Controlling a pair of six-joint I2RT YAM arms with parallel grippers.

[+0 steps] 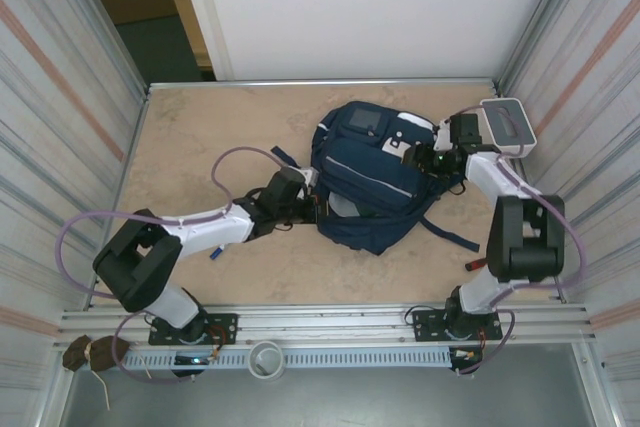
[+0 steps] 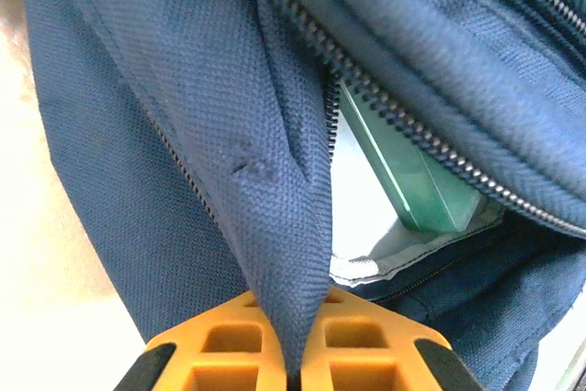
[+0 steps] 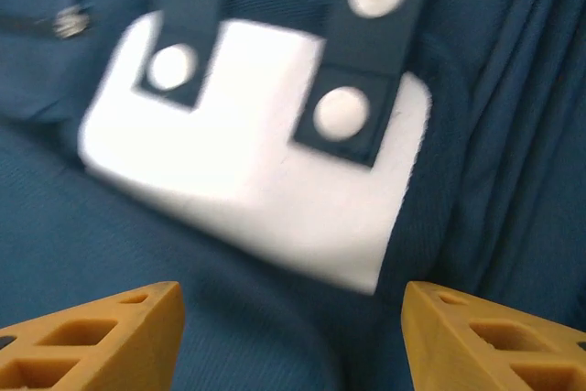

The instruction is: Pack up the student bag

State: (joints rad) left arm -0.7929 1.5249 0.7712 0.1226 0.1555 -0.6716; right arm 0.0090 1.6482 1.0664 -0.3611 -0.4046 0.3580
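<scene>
A: Left gripper [image 2: 293, 341] is clamped right down on a fold of navy fabric. The two orange fingers [image 2: 366, 336] are pressed together with the cloth pinched between them.

B: And that cloth belongs to the student bag [image 1: 372, 192]?

A: It does. The fold runs up beside the zipper [image 2: 403, 125], and the compartment gapes open just past it. A green flat-sided item [image 2: 412, 180] sits inside, against a pale lining.

B: Where's the bag lying?

A: On the surface [image 1: 220, 127], around the middle and over toward the right and far side. It lies flat between the two arms, with its grey patch [image 1: 362, 122] facing up at the far end and loose straps [image 1: 450, 232] trailing toward the near right.

B: What about the other arm?

A: The right gripper [image 3: 293, 318] is spread wide, one orange finger at each lower corner of its wrist view, with nothing between them but bag fabric below. It hovers over the white label [image 3: 265, 190], where two navy tabs with white snaps [image 3: 341, 109] cross the patch. That view is blurred, so I can't tell if the fingers touch the fabric.

B: Anything else nearby?

A: A white-grey box [image 1: 508, 125] sits in the far right corner, just beside the right arm's wrist.
</scene>
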